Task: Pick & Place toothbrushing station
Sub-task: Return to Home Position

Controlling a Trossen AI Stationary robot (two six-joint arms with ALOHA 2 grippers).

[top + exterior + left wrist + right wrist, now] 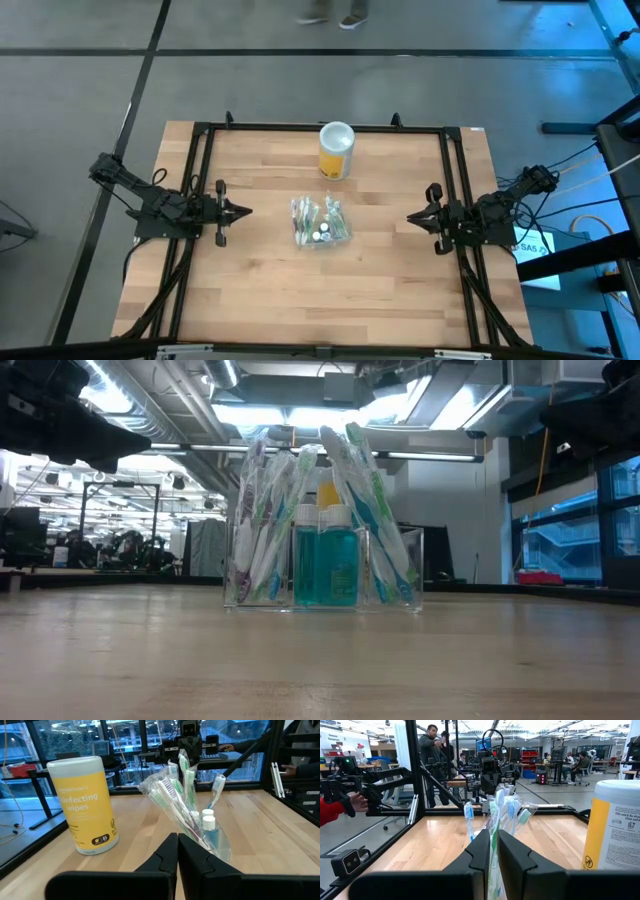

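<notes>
The station (414, 570) stands upright in the middle of the table (250, 300). It is a clear box packed with toothbrushes (372, 510) that lean outward above its rim, with two small bottles (325, 565) of teal liquid between them. The yellow canister (336, 150) stands just behind the station and apart from it.

The left gripper (240, 211) hangs well off the station's left side, its fingers pressed together on nothing. The right gripper (413, 217) hangs well off the station's right side, fingers drawn in to a thin slit and also empty. Both point at the station.

As for handling, the box looks like thin, hard plastic: stiff enough to hold its shape, but probably brittle under a hard pinch and slick on its smooth walls. It is likely light overall. The bottles put some weight low down, yet the tall brush fan would make it tippy if it were pushed high up or lifted at an angle. The brushes sit loose, so any tilt could shift or spill them.

The safest hold seems to be low on the box, with the fingers across two opposite flat walls near the bottles, where the load is centred and the brush heads stay clear. A grip on the rim risks catching brush handles, and squeezing a single wall edge risks cracking it. Moderate pressure and a level lift would suit it.
</notes>
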